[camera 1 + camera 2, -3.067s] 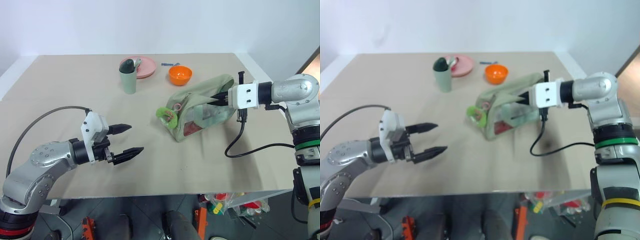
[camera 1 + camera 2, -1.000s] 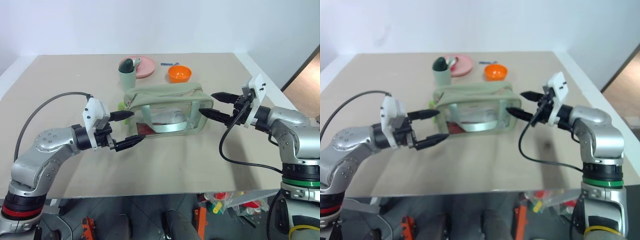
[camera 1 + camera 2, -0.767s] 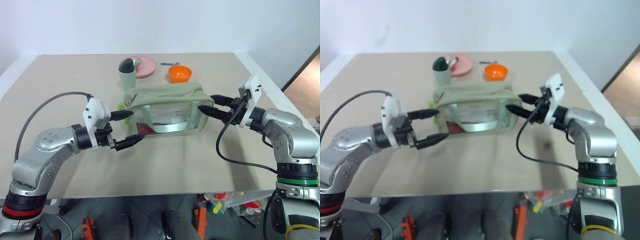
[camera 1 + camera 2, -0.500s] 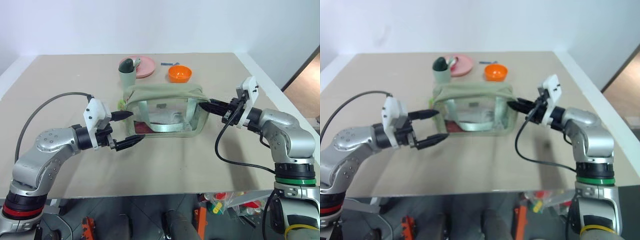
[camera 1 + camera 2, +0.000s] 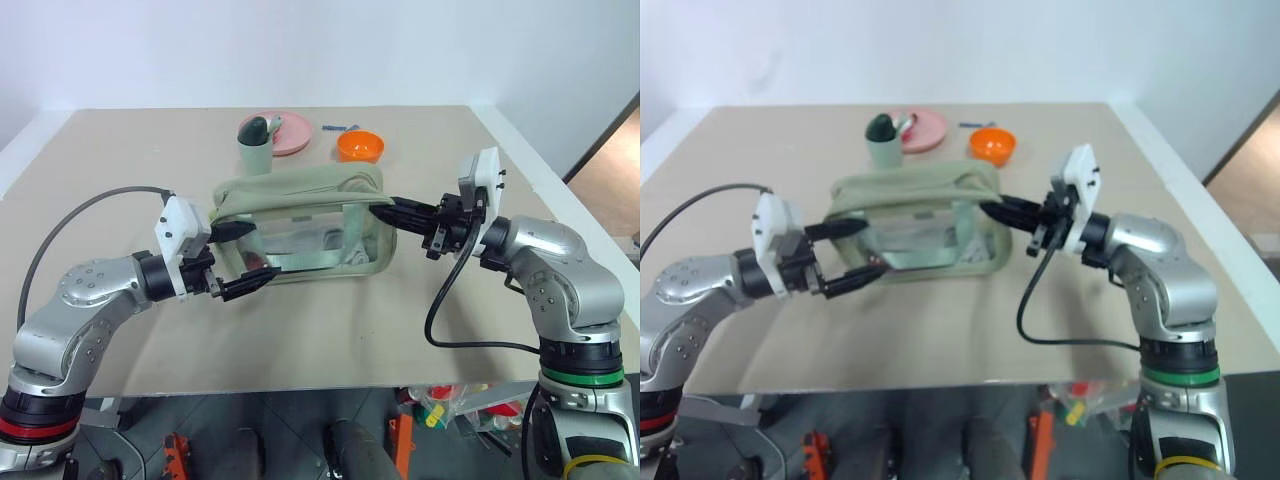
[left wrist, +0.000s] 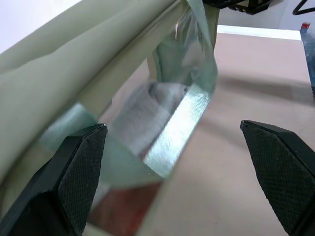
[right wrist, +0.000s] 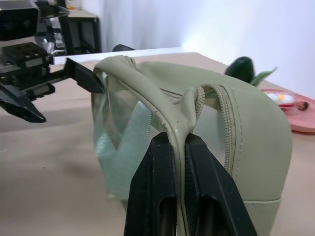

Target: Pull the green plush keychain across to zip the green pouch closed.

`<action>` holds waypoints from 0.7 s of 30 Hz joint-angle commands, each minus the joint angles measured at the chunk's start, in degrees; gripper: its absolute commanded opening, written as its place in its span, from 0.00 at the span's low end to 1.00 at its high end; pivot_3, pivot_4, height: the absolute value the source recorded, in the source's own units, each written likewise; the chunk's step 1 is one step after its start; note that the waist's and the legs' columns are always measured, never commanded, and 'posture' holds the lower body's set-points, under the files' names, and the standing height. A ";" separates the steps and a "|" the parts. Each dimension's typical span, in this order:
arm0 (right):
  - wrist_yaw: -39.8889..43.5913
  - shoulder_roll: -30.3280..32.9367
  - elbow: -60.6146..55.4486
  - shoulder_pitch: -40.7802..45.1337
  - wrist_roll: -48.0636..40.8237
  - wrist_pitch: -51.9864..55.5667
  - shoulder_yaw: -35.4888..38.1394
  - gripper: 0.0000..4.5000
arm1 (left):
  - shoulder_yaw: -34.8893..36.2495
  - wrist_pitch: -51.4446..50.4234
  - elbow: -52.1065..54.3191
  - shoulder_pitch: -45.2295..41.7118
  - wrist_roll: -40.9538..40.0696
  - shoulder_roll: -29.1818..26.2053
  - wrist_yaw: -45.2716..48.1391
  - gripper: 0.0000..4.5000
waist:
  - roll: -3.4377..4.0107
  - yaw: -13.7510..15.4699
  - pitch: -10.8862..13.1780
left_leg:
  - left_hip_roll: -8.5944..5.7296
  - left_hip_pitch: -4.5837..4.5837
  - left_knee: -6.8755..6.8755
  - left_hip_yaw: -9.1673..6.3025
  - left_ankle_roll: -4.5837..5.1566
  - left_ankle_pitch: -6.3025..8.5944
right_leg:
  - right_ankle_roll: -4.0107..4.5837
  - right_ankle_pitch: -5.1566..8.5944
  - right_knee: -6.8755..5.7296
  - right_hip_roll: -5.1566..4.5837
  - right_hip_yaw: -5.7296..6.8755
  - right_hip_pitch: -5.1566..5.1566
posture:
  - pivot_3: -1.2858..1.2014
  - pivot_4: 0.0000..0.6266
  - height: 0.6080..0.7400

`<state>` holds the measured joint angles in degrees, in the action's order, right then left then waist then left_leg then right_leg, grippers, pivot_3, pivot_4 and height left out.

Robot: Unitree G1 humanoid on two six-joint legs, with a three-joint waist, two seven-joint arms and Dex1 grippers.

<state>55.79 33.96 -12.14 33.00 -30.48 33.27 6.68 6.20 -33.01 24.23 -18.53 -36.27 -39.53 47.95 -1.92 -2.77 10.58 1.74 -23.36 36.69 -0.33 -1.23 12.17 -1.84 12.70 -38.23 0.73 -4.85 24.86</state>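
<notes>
The green pouch point(image 5: 300, 225) stands on the table with its clear window toward me and reddish contents low inside. My right gripper point(image 5: 386, 205) is shut on the fabric rim at the pouch's right end; in the right wrist view both fingers point(image 7: 157, 187) pinch that seam beside the zipper. At the pouch's left end my left gripper point(image 5: 250, 256) stands open, its fingers point(image 6: 81, 182) wide apart with the pouch point(image 6: 98, 93) reaching in between them, untouched as far as I can tell. The green plush keychain is hidden.
A sage-green cup point(image 5: 258, 152) with a dark item in it, a pink plate point(image 5: 292, 130) and an orange bowl point(image 5: 360, 147) stand behind the pouch. A black cable point(image 5: 450, 310) hangs from the right wrist. The table's right edge runs close behind the right arm.
My right gripper shut on the pouch's right end and moved left, pushing the pouch toward the left gripper. The pouch's left end now lies between the open left fingers, and the keychain has gone from sight.
</notes>
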 commanded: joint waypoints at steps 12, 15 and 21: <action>-0.44 0.55 -1.91 -7.16 1.31 -6.57 -0.55 0.02 | 6.53 -10.16 4.88 -1.28 -18.16 0.86 -3.57 1.00 | -0.01 -0.06 -0.01 | 0.04 0.02 0.00 -0.02 0.00 0.00 | 0.00 0.00 -0.01 0.03 0.02 -0.01 | 0.52 0.24 1.00; -0.08 0.66 -1.83 -7.44 1.44 -7.47 -0.77 0.02 | 12.36 -15.56 5.35 1.70 -25.38 -4.54 -2.67 1.00 | -0.01 -0.38 0.00 | 0.06 0.03 -0.01 0.01 0.00 0.00 | 0.00 0.00 -0.01 0.05 -0.01 0.02 | 0.52 0.24 1.00; 0.53 1.15 -1.65 -7.62 1.40 -8.77 -1.48 0.02 | 19.95 -13.30 -0.59 4.96 -21.46 -9.62 -4.02 1.00 | 0.00 -0.50 0.00 | 0.08 0.08 -0.03 -0.09 0.00 0.00 | 0.10 0.05 -0.04 0.09 0.09 -0.01 | 0.52 0.24 1.00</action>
<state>55.79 34.44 -12.63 25.15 -28.93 25.62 5.30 22.84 -48.49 25.52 -13.43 -59.34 -48.56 45.25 -1.92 -3.27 10.57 1.82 -23.28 36.66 -0.41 -1.23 12.16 -1.73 12.75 -38.27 0.82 -4.76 24.83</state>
